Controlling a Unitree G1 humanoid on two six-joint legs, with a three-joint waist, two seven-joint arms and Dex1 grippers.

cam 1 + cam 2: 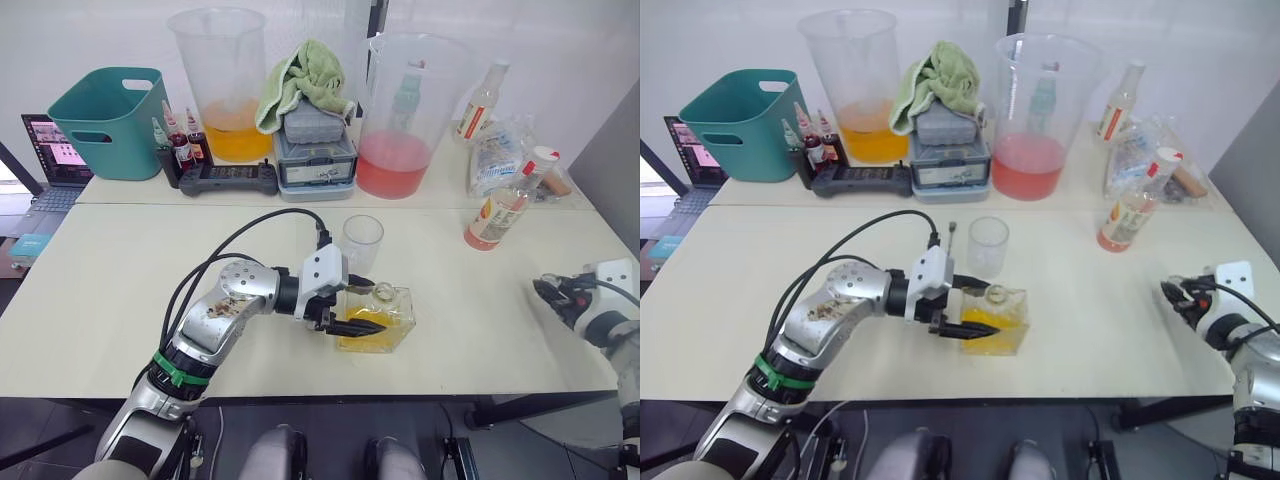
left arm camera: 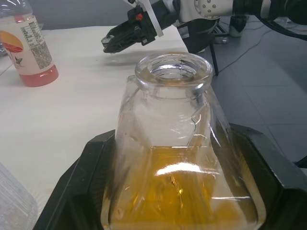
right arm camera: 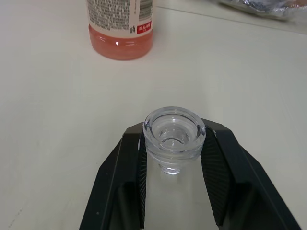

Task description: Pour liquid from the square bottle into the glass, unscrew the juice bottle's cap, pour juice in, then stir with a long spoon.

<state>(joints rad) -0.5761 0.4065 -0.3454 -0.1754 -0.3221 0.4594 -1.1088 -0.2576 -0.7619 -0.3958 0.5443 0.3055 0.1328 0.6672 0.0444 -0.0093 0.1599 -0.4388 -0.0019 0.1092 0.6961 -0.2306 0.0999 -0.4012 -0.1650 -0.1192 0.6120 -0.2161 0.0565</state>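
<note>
Left tool (image 1: 362, 325) gripped unstoppered square bottle (image 1: 380, 322); right tool (image 3: 173, 163) pinched stopper (image 3: 174, 132). Glass (image 1: 362, 243) empty; pouring, juice (image 1: 497, 212), stirring pending.

Sq bottle (image 1: 376, 318) unstoppered, upright, amber liquid; empty glass (image 1: 362, 243) just behind.

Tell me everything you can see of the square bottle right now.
The square bottle is clear glass with flat sides, sloping shoulders and a short round neck. Its mouth is open, since the right gripper holds the glass stopper. Amber liquid fills roughly its lower half. It stands upright on the table, just in front of the empty glass. The left gripper clamps its sides.
</note>
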